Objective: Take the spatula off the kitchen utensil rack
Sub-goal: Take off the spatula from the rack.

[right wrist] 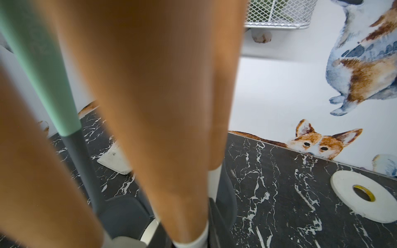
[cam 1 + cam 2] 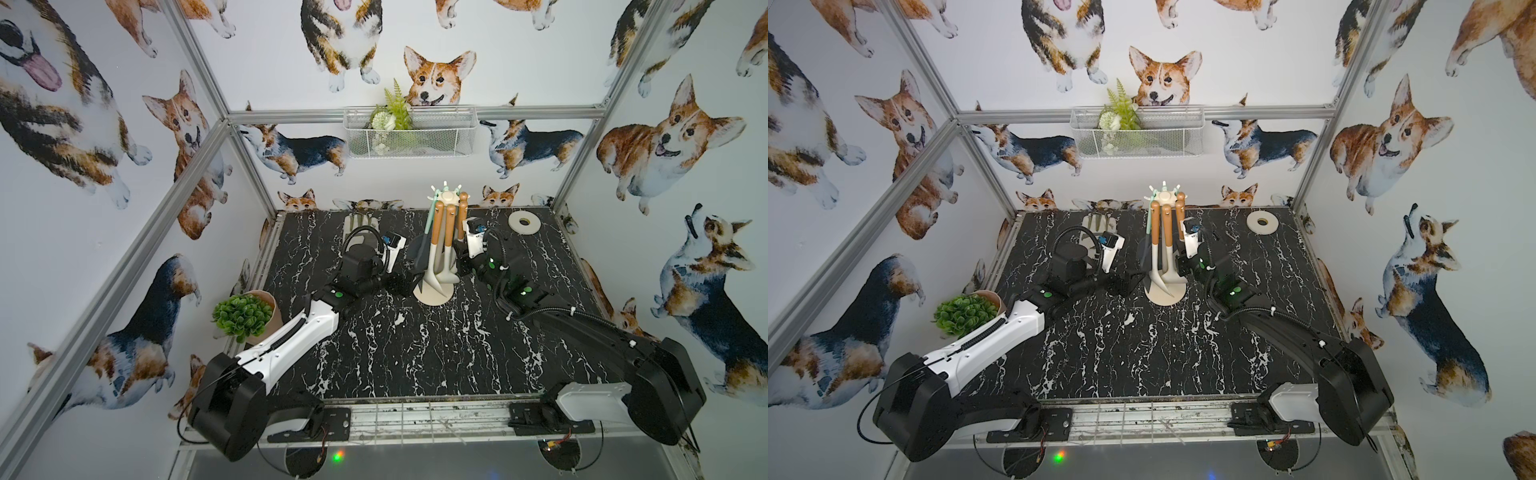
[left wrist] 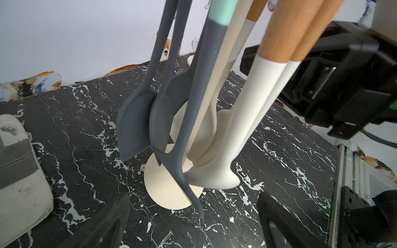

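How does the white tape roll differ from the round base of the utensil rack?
The tape roll has an open hole in its middle; the rack base is a solid disc under hanging utensils. The tape roll lies alone near the far right corner; the rack base stands near the middle of the black marble table. Both are pale, round and lie flat on it.

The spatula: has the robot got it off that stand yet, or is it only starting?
Done: nothing is off yet. All the utensils hang from the kitchen utensil rack.
In hand: the right gripper sits against the wooden handles, though I cannot tell whether it grips one. The left gripper waits open beside the base.
Left: the whole unhooking and lifting away.
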Tool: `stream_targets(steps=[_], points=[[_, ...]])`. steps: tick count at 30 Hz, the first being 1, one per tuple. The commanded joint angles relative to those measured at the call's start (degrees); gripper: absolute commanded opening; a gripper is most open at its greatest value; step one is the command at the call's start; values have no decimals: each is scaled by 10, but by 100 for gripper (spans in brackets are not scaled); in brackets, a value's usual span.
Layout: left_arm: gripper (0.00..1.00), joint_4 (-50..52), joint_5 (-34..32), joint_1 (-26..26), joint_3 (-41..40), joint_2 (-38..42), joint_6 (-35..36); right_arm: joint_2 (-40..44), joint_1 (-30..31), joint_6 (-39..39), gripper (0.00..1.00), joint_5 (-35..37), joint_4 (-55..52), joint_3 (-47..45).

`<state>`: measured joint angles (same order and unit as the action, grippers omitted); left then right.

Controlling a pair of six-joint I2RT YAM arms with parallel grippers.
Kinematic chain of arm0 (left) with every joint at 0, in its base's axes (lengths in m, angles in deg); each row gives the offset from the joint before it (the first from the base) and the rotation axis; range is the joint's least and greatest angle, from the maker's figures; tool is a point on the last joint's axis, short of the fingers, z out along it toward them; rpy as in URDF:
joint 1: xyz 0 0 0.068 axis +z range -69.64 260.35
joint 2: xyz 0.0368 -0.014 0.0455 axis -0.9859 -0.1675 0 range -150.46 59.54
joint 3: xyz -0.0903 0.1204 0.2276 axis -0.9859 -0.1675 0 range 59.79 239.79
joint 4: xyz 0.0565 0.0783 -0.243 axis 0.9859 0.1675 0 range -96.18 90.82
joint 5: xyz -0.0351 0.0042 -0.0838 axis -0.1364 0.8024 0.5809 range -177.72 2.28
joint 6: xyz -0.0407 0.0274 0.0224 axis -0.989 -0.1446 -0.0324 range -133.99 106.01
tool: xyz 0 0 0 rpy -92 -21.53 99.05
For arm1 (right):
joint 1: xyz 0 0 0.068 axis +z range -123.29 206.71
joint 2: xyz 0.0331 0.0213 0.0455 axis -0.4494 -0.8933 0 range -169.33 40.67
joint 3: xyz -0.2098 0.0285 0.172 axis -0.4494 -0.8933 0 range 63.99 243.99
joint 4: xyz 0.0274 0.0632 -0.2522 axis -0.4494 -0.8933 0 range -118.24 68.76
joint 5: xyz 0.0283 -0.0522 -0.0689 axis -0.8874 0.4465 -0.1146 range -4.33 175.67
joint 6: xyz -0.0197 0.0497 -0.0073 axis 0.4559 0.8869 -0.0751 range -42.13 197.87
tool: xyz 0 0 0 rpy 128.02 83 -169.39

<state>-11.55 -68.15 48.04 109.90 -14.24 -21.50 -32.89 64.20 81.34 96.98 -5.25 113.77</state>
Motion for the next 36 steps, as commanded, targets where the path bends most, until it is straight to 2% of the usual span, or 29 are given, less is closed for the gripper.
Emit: stream_targets(steps=[1,7,19,25,31,36], points=[[96,-15,-1,0,-1,1,8,12,0,10,13,1,43,-9],[96,-19,1,0,-2,-5,7,34,0,-2,0,-2,41,-19],[96,-12,4,0,11,-7,12,70,0,-40,0,16,-23,5],[97,15,6,0,20,15,17,107,-4,-43,0,67,-127,13],[98,73,25,0,37,45,61,186,-68,0,0,11,-254,9],[98,40,65,0,6,74,38,259,-80,8,0,-6,-318,-14]])
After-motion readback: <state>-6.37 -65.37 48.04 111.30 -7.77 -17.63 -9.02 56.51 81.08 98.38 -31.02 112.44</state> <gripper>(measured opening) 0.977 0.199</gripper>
